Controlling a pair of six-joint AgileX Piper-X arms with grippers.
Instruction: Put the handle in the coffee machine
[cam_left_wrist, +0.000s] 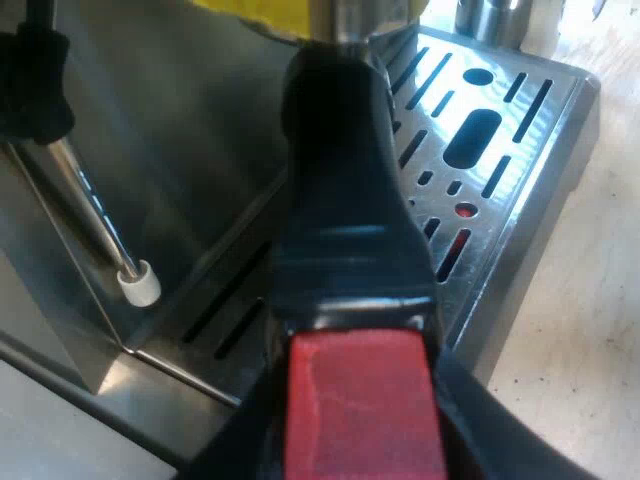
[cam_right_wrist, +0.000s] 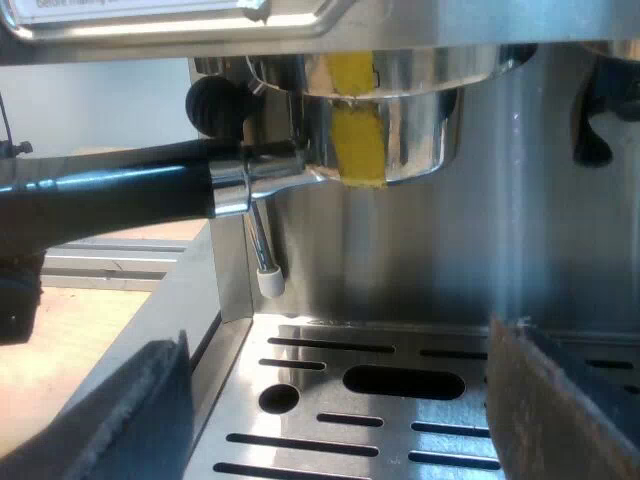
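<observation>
- Stainless-steel espresso machine (cam_right_wrist: 520, 200): front panel and slotted drip tray (cam_right_wrist: 310, 365) in sight, standing on a pale counter (cam_left_wrist: 580, 350).
- Holder (cam_right_wrist: 390, 130): metal basket raised against the underside of the machine's brew head. Whether it is locked home, I cannot tell. A yellow strip (cam_right_wrist: 357, 120) runs down the basket's face.
- Handle (cam_right_wrist: 110, 190): dark, sticking out roughly level from the basket, above the drip tray, ending in a red tip (cam_left_wrist: 365, 420).
- Left end effector (cam_left_wrist: 352, 345): closed around the handle at its red end, with one black finger (cam_left_wrist: 240, 440) on each side.
- Right end effector (cam_right_wrist: 335, 400): fingers spread wide with nothing between them. It is low over the drip tray, facing the machine's front, below the holder.
- Steam wand (cam_right_wrist: 262, 250): thin metal tube with a white tip (cam_right_wrist: 268, 282), hanging beside the holder, clear of the tray.
</observation>
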